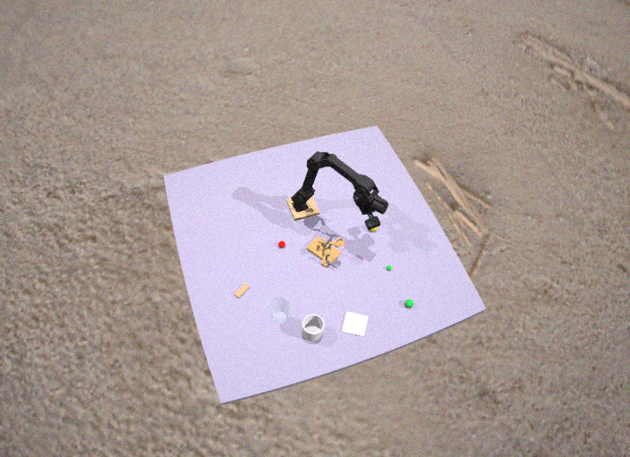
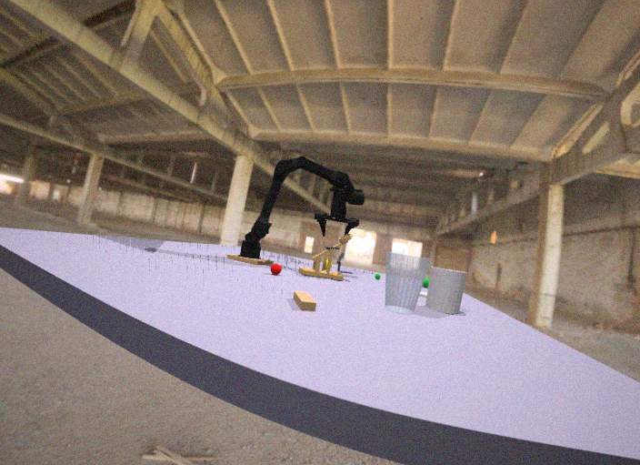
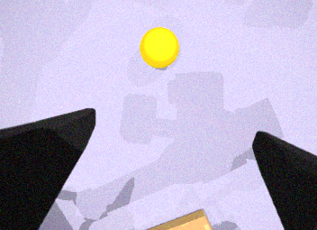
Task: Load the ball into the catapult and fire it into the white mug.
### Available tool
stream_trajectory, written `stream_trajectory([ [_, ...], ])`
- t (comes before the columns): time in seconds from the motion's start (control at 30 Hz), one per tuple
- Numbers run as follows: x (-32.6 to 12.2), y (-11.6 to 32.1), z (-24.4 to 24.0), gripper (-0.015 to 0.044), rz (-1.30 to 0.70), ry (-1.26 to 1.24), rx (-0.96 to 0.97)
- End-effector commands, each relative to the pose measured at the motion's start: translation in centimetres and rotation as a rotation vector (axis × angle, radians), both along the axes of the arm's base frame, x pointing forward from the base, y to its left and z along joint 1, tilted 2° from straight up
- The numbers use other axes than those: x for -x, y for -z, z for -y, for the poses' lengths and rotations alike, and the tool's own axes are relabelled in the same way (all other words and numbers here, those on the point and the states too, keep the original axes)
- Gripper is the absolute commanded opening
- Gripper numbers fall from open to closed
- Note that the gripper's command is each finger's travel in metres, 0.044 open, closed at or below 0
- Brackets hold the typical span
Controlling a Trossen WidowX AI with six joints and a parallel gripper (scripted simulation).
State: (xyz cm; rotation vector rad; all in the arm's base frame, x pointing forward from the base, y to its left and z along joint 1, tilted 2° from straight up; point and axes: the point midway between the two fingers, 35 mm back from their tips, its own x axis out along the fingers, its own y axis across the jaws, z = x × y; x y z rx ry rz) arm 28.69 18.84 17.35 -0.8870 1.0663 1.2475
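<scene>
1. Four balls rest on the worktop (image 1: 213,351) (image 2: 413,372): one red, one yellow and two green. The yellow ball (image 1: 373,229) (image 2: 328,263) (image 3: 159,47) lies near the catapult (image 1: 318,249) (image 2: 320,274) (image 3: 189,221), partly covered by the claw (image 1: 367,217) (image 2: 335,235) (image 3: 176,127) from above.

2. Fingers spread wide around nothing, the claw hangs above the worktop. The wrist view shows the yellow ball beyond its fingertips, on the worktop.

3. The wooden catapult stands between the arm's base plate (image 1: 312,213) (image 2: 235,257) and the white mug (image 1: 312,334) (image 2: 445,292), which is upright with its mouth up.

4. Close to the mug, a clear glass (image 1: 279,309) (image 2: 406,281) stands upright, apart from it. On the mug's other side lies a flat white square (image 1: 354,324).

5. The red ball (image 1: 282,244) (image 2: 275,269) sits near the catapult, across from the yellow one. The small green ball (image 1: 388,267) (image 2: 377,277) and the larger green ball (image 1: 409,303) (image 2: 425,282) lie on the yellow ball's side.

6. A small wooden block (image 1: 242,290) (image 2: 304,300) lies flat, well apart from the catapult.
</scene>
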Motion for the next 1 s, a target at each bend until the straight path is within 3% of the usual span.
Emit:
stream_trajectory([
  [0.0,-0.5,0.2,1.4,0.044,-0.005,0.071,0.015],
  [0.97,-4.7,0.0,11.5,0.044,0.035,0.53,0.037],
])
